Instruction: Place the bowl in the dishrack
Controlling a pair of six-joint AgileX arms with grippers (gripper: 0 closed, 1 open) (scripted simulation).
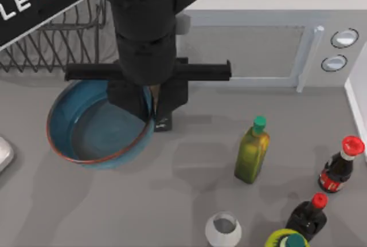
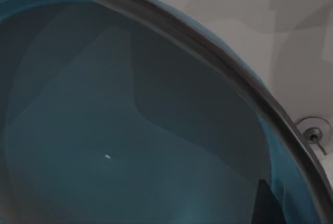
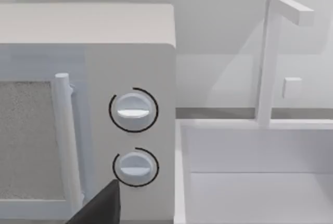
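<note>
Black and bulky, the left arm [image 1: 150, 29] is nearest the top camera, reaching down over the blue bowl [image 1: 94, 129]. Its left gripper [image 1: 150, 109] sits at the bowl's right-hand rim, one finger inside and one outside, pinching the rim. The bowl is held above the grey counter [image 1: 172, 195], just in front of the black wire dishrack [image 1: 57, 40], not in it. Seen from the left wrist, the bowl's blue inside [image 2: 114, 141] is very close. Right of the bowl, a white microwave [image 1: 252, 49] stands at the counter's back. Further right of the bowl stand a green-capped oil bottle [image 1: 252, 152], a small white cup [image 1: 223, 230] and two red-capped dark bottles [image 1: 339, 165]. From the right wrist, the microwave's two dials [image 3: 133, 110] and a white sink [image 3: 255, 172] show; whether that gripper's fingers are spread cannot be told.
</note>
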